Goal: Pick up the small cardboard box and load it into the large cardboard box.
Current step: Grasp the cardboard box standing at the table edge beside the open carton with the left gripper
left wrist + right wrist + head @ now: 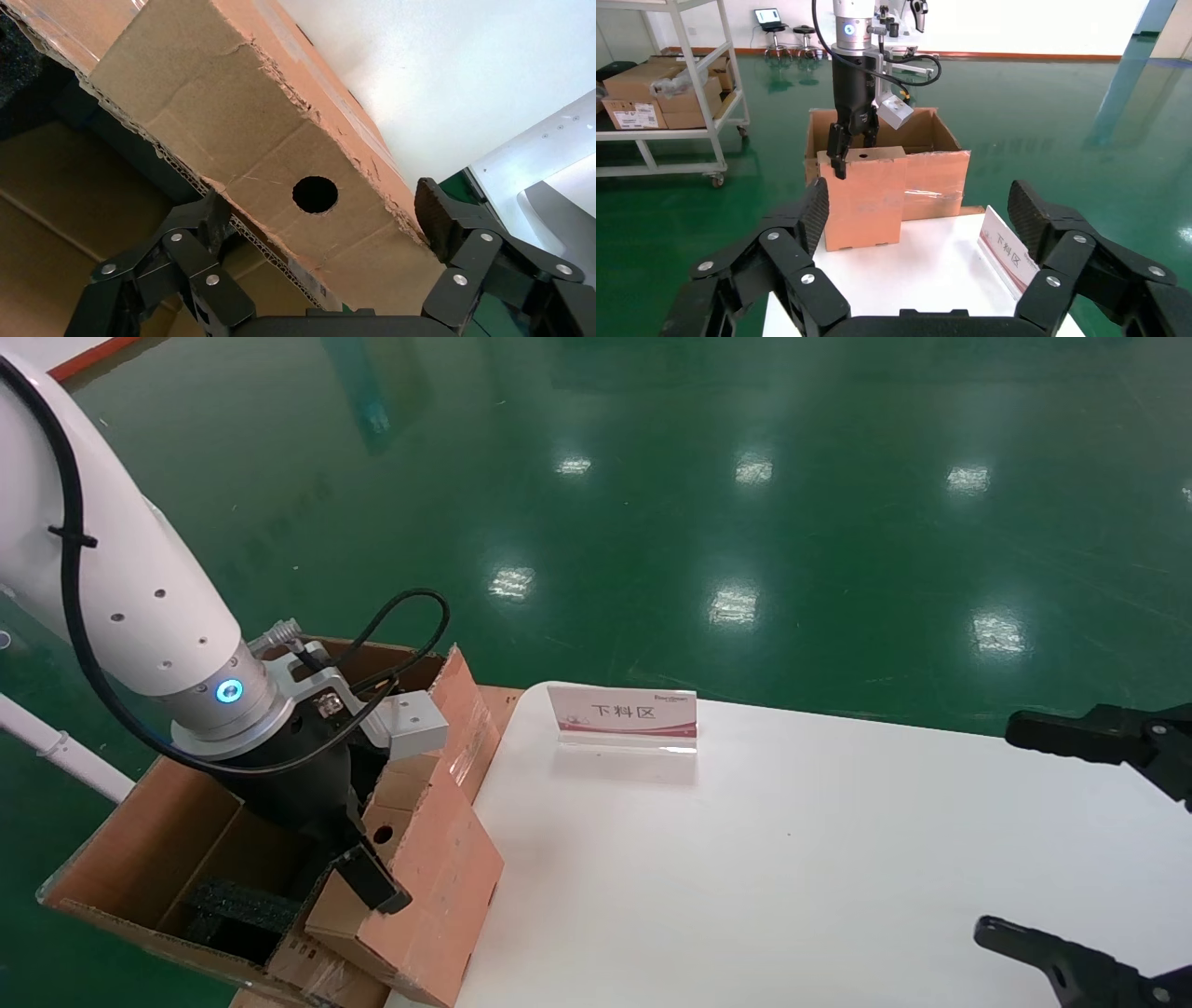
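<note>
The small cardboard box (438,887), reddish-brown with a round hole (315,194) in its paler top face, stands slightly tilted at the table's left edge, against the large cardboard box (140,822). My left gripper (377,873) reaches down over the top of the small carton and is open around it, one finger (204,217) on each side, both near its edges. From the right wrist view the small cardboard box (863,200) stands in front of the large cardboard box (933,175). My right gripper (1034,831) hovers open over the table's right side, holding nothing.
The white table (792,859) carries a small sign stand (622,717) near its far edge. Black foam blocks (233,905) lie inside the big carton. Green floor surrounds the table. A shelf cart (666,91) with cartons stands far behind.
</note>
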Tool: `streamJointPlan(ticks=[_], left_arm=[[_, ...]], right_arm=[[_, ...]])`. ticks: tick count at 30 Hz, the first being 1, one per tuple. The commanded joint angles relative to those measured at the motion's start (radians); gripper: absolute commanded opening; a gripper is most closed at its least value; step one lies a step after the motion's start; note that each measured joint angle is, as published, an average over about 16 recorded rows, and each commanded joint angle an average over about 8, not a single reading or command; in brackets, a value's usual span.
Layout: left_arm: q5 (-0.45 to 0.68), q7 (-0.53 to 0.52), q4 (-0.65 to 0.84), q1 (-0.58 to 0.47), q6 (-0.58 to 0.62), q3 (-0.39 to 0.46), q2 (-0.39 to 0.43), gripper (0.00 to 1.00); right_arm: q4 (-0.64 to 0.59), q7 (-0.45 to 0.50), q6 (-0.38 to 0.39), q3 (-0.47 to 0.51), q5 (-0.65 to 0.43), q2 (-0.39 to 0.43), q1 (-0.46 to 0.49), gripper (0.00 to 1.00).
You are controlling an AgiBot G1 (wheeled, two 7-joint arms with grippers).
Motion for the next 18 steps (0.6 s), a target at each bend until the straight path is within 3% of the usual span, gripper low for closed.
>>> streamJointPlan(ticks=[1, 16, 18], left_arm=[[0.000, 0.000, 0.000, 0.000, 0.000, 0.000, 0.000, 0.00], [-0.001, 0.000, 0.000, -0.001, 0.002, -0.001, -0.001, 0.00], [-0.001, 0.000, 0.000, -0.001, 0.002, -0.001, -0.001, 0.00]], right_arm=[[0.000, 0.000, 0.000, 0.000, 0.000, 0.000, 0.000, 0.00], [0.000, 0.000, 0.000, 0.000, 0.000, 0.000, 0.000, 0.01], [0.000, 0.000, 0.000, 0.000, 0.000, 0.000, 0.000, 0.26]])
